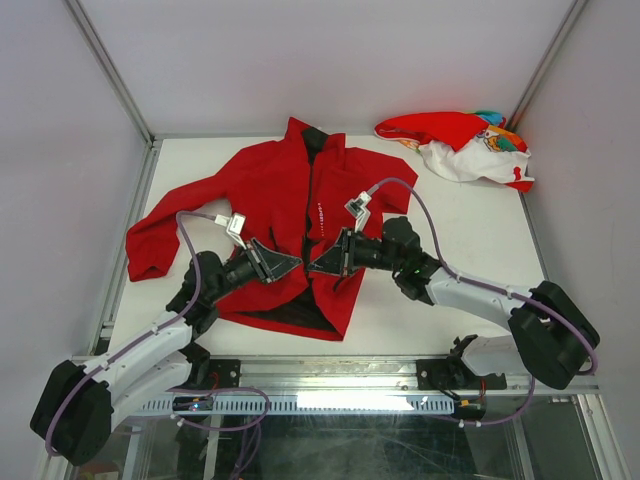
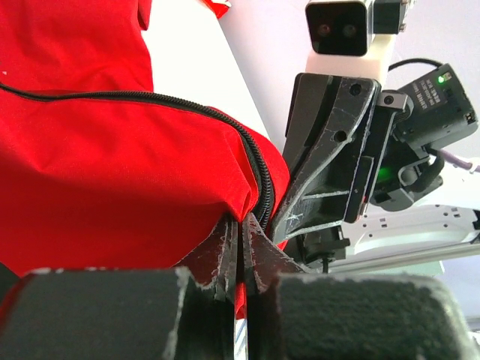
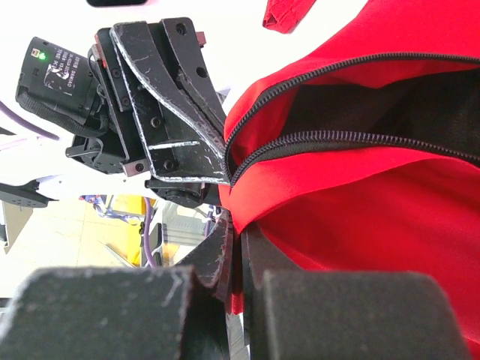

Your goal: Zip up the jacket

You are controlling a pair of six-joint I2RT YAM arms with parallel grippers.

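We have the jacket (image 1: 265,190) spread on the table (image 1: 450,260), with our left claw (image 1: 296,263) and right claw (image 1: 314,265) each pinched tight on its soft, floppy, probably light front edges beside the zipper (image 3: 330,136), likely the surest hold.

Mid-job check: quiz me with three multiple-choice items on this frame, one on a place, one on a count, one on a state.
1. Where on the table is the small red-and-white garment?
A. far right corner
B. between the arm bases
C. near left edge

2. How many garments lie on the table?
A. one
B. two
C. three

3. How are the left gripper and right gripper?
A. both open
B. both shut on the jacket
C. only the left shut

Answers:
1 A: it lies at the far right corner, apart from the jacket.
2 B: only those two garments show.
3 B: each wrist view shows red fabric pinched between closed fingers.
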